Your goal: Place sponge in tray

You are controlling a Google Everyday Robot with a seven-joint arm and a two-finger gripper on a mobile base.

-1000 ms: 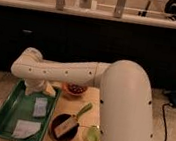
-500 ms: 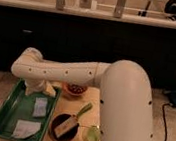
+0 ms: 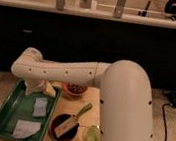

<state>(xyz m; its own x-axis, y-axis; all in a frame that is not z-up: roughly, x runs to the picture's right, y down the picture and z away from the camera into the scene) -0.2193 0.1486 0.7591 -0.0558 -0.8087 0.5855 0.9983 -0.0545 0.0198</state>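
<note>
Sponge (image 3: 40, 106) flat in green tray (image 3: 4, 107), gripper (image 3: 38, 88) over tray's far end.

Dim warm light, brighter up top, falls on the tool (image 3: 38, 88) over the tray's (image 3: 16, 109) far end.

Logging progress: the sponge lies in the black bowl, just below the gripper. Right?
Not quite. The camera view shows the sponge lying in the green tray, not the black bowl. It does sit just below the gripper.
</note>
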